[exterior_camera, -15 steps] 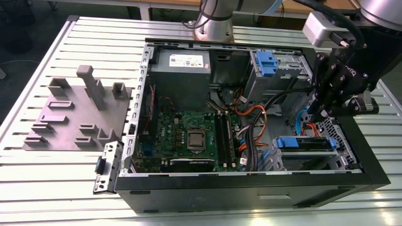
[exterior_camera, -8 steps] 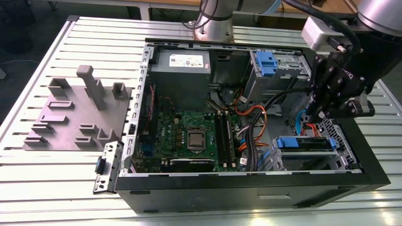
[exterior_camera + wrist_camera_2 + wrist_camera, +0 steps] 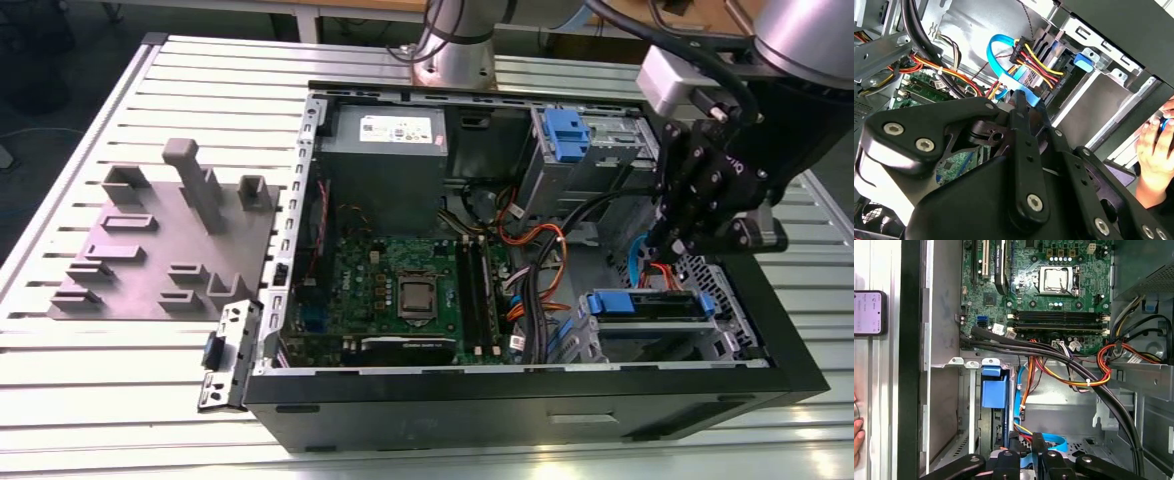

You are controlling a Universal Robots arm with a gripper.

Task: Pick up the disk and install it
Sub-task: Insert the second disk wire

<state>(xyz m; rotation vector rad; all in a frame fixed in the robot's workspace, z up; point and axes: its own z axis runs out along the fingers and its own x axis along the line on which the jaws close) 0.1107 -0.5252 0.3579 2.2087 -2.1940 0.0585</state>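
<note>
1. End effector: my gripper [image 3: 665, 250] is lowered into the open computer case [image 3: 534, 405], at 3 o'clock in the exterior view. It is partly open. In both wrist views its tip [image 3: 1021, 100] [image 3: 1038, 445] sits close to a looped blue cable [image 3: 999, 47].

2. Task item: the disk [image 3: 650, 308] lies in the drive cage at the case's 4 o'clock corner in the exterior view. Its blue rail tabs show at either end. My gripper hangs at its 12 o'clock, near it; contact cannot be confirmed.

3. Case interior: the motherboard [image 3: 400, 290] occupies the centre. A grey metal box [image 3: 387, 140] sits at its 12 o'clock. A blue bracket [image 3: 563, 135] is at 1 o'clock.

4. Surroundings: a grey fixture plate [image 3: 147, 250] rests on the slatted table [image 3: 80, 400] at 9 o'clock, apart from the case. A person's hand [image 3: 1154, 160] appears outside the case wall in the second wrist view.
</note>
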